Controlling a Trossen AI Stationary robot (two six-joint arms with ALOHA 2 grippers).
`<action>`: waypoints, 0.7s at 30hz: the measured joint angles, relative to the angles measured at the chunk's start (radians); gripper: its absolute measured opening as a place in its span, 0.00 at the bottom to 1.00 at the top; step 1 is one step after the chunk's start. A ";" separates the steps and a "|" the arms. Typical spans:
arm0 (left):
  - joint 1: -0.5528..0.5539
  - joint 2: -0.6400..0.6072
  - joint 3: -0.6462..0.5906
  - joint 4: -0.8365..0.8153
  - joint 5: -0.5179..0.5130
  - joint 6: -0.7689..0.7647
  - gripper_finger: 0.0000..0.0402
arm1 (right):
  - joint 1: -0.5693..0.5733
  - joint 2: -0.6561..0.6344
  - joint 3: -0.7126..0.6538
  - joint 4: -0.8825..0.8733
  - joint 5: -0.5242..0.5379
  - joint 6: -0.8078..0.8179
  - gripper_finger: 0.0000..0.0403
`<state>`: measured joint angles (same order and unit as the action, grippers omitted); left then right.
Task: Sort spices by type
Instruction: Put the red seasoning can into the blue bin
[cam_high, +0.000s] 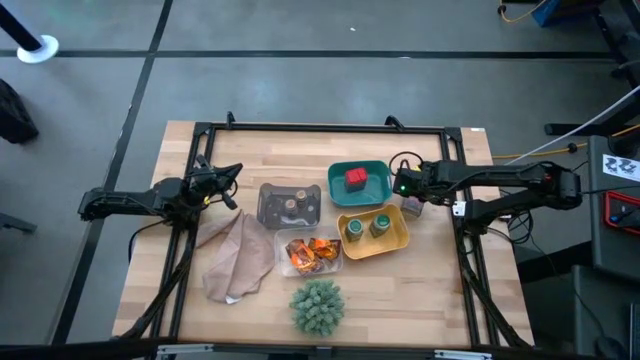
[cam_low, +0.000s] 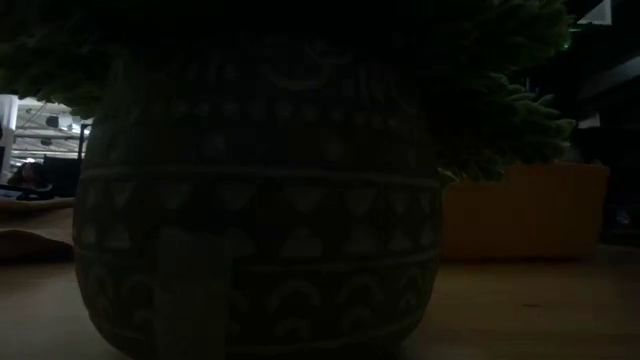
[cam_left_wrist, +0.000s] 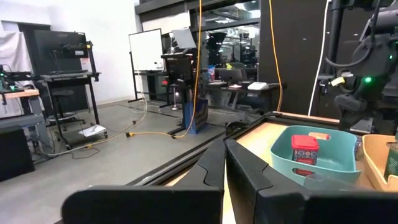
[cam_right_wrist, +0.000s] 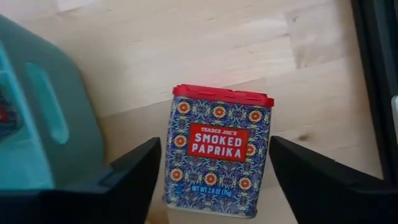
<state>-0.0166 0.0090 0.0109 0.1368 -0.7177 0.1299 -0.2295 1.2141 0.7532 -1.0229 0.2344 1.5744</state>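
A red-lidded paprika tub (cam_right_wrist: 217, 152) lies label-up on the wood just right of the teal tray (cam_high: 375, 190). My right gripper (cam_right_wrist: 214, 180) is open above it, one finger on either side, with a gap at each. The other red tub (cam_high: 356, 180) stands in the teal tray. Two green jars (cam_high: 367, 227) stand in the yellow tray, two brown-topped jars (cam_high: 291, 205) in the grey tray, and orange sachets (cam_high: 312, 253) lie in the clear tray. My left gripper (cam_high: 228, 185) waits at the table's left, its fingers closed.
A tan cloth (cam_high: 235, 258) lies left of the clear tray. The spiky green plant ball (cam_high: 318, 305) sits near the front edge, and its patterned pot (cam_low: 260, 200) fills the low view. A black frame borders the table (cam_high: 440, 290). Bare wood shows at front right.
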 joint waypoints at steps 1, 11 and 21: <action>0.000 0.000 0.000 0.000 0.000 0.000 0.00 | 0.000 0.010 0.000 0.000 0.000 0.004 0.76; 0.000 0.000 0.000 0.000 0.000 0.000 0.00 | 0.000 0.043 0.000 0.006 0.044 0.103 0.96; 0.000 0.000 0.000 0.000 0.000 0.000 0.00 | 0.000 0.106 0.000 0.016 0.063 0.108 0.98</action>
<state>-0.0169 0.0092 0.0109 0.1371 -0.7177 0.1299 -0.2295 1.3203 0.7532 -1.0066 0.2974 1.6825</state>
